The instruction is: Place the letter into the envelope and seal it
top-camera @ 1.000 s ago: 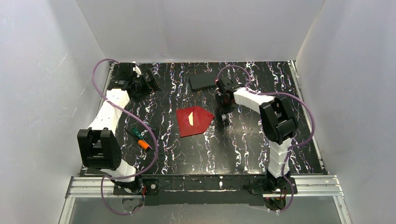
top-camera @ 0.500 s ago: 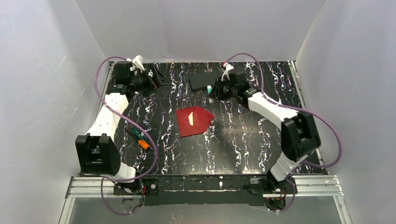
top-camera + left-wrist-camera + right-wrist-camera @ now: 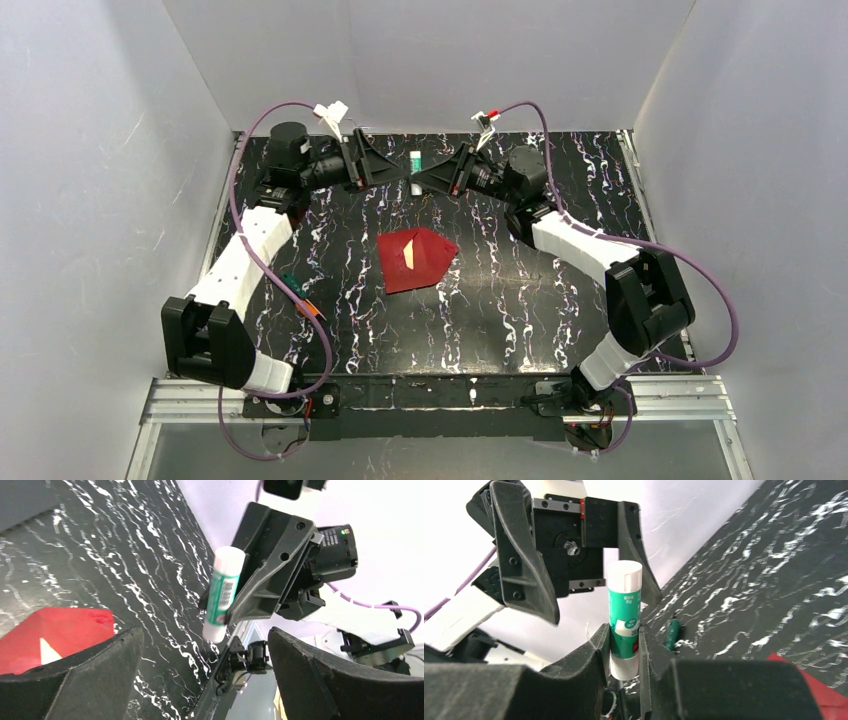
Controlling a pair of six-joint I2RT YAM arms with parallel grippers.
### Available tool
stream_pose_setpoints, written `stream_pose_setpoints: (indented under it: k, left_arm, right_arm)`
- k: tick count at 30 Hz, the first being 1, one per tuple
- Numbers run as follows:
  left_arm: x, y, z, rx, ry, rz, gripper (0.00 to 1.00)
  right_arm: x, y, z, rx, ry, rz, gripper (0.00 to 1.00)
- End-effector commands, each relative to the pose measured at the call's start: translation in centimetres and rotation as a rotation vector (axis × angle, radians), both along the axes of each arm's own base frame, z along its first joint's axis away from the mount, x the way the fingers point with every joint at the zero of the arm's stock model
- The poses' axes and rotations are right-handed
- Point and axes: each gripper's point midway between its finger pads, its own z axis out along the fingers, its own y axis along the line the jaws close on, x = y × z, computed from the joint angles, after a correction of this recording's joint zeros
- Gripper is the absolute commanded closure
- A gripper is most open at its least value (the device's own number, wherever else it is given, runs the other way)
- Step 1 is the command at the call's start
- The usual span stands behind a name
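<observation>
The dark red envelope (image 3: 418, 260) lies flat mid-table; a pale sliver of the letter (image 3: 408, 254) shows at its opening, the rest hidden. The envelope also shows in the left wrist view (image 3: 55, 632). Both arms are raised at the back centre, facing each other. My right gripper (image 3: 421, 178) is shut on a green and white glue stick (image 3: 415, 158), held upright in the air; in the right wrist view the stick (image 3: 624, 605) sits between the pads. My left gripper (image 3: 396, 170) is open and empty, close to the stick (image 3: 224, 592) without touching it.
Two tools, one with a green handle and one with an orange handle, lie at the left of the table. A dark flat block (image 3: 25, 500) lies at the back. White walls enclose the table on three sides.
Both arms rose and swung toward each other at the back centre. The right gripper lifted the glue stick higher; the left gripper now faces it, open.
</observation>
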Motion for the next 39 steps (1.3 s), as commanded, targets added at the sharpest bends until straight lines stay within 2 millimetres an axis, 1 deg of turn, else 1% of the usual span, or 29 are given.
stream_pose_setpoints:
  k: [1, 3, 5, 7, 9, 10, 11, 15, 18, 22, 24, 25, 26, 28, 29, 30, 31, 32, 33, 34, 35, 36, 37, 38, 39]
  left_arm:
    - [-1.5, -1.6, 3.0, -0.019, -0.093, -0.028, 0.10]
    - [-1.4, -2.2, 3.1, -0.024, -0.086, -0.042, 0.13]
    - [-1.4, -2.4, 3.4, -0.036, -0.071, -0.056, 0.17]
    - [-1.4, -2.5, 3.3, -0.035, -0.049, -0.055, 0.27]
    - [-1.3, -2.4, 2.7, -0.023, -0.011, -0.047, 0.39]
    - [-1.5, -2.4, 2.5, -0.021, 0.012, -0.054, 0.44]
    - [-1.8, -2.5, 1.8, -0.013, 0.055, -0.063, 0.49]
    - [-3.2, -2.6, 0.3, 0.015, 0.151, -0.125, 0.67]
    - [-3.9, -2.7, -0.3, 0.027, 0.202, -0.170, 0.71]
    - [-3.6, -2.8, -1.4, 0.045, 0.282, -0.168, 0.73]
    - [-3.5, -3.1, -1.7, 0.034, 0.324, -0.175, 0.75]
    - [-3.7, -3.4, -1.7, 0.027, 0.354, -0.193, 0.75]
    - [-3.7, -3.8, -2.4, 0.026, 0.408, -0.216, 0.76]
    - [-4.2, -4.0, -3.1, 0.030, 0.483, -0.251, 0.88]
    - [-4.3, -4.1, -3.5, 0.028, 0.511, -0.261, 0.95]
    - [-4.4, -4.1, -3.8, 0.026, 0.528, -0.265, 1.00]
    - [-4.5, -4.1, -3.8, 0.026, 0.530, -0.266, 1.00]
    - [-4.3, -4.0, -3.7, 0.030, 0.525, -0.252, 1.00]
    - [-3.8, -3.8, -3.7, 0.040, 0.516, -0.215, 1.00]
    - [-3.3, -3.6, -3.4, 0.041, 0.501, -0.180, 1.00]
    - [-2.5, -3.2, -3.1, 0.036, 0.488, -0.133, 1.00]
    - [-1.5, -2.8, -2.3, 0.016, 0.464, -0.083, 1.00]
    - [-0.7, -2.4, -1.7, -0.012, 0.449, -0.031, 1.00]
    - [0.2, -2.1, -0.8, -0.053, 0.426, 0.011, 1.00]
    - [0.9, -1.9, 0.4, -0.104, 0.409, 0.045, 1.00]
  right_arm:
    - [-2.9, 1.4, 3.4, 0.093, -0.074, 0.118, 0.76]
    - [-3.4, 1.9, 3.2, 0.073, -0.075, 0.148, 0.76]
    - [-3.5, 2.3, 2.4, 0.022, -0.077, 0.157, 0.76]
    - [-3.6, 2.5, 1.6, -0.033, -0.085, 0.157, 0.76]
    - [-3.5, 2.6, 0.5, -0.095, -0.080, 0.160, 0.76]
    - [-3.4, 2.6, 0.6, -0.108, -0.097, 0.158, 0.76]
    - [-3.3, 2.6, 0.2, -0.133, -0.095, 0.156, 0.76]
    - [-2.8, 2.5, -0.5, -0.214, -0.127, 0.154, 0.77]
    - [-2.8, 2.4, -1.0, -0.271, -0.161, 0.175, 0.77]
    - [-3.1, 2.6, -1.0, -0.320, -0.203, 0.227, 0.77]
    - [-3.2, 2.7, -1.3, -0.356, -0.224, 0.246, 0.77]
    - [-3.5, 2.8, -1.8, -0.380, -0.224, 0.265, 0.77]
    - [-3.6, 2.8, -2.1, -0.401, -0.226, 0.277, 0.77]
    - [-3.5, 2.7, -2.7, -0.449, -0.230, 0.291, 0.77]
    - [-3.1, 2.7, -3.0, -0.472, -0.230, 0.285, 0.77]
    - [-2.7, 2.6, -3.2, -0.494, -0.229, 0.270, 0.77]
    - [-2.2, 2.5, -3.5, -0.515, -0.220, 0.247, 0.75]
    - [-1.6, 2.3, -3.7, -0.536, -0.206, 0.210, 0.69]
    - [-0.9, 2.1, -3.9, -0.554, -0.189, 0.167, 0.58]
    - [-0.3, 1.8, -3.8, -0.555, -0.180, 0.118, 0.49]
    - [0.0, 1.5, -3.1, -0.520, -0.174, 0.075, 0.42]
    - [0.0, 1.2, -1.9, -0.443, -0.131, 0.033, 0.33]
    - [-0.4, 0.5, -1.1, -0.354, -0.105, -0.008, 0.23]
    - [-0.3, 0.3, -0.1, -0.257, -0.072, -0.045, 0.13]
    - [-0.6, -0.3, 1.8, -0.151, -0.052, -0.082, 0.07]
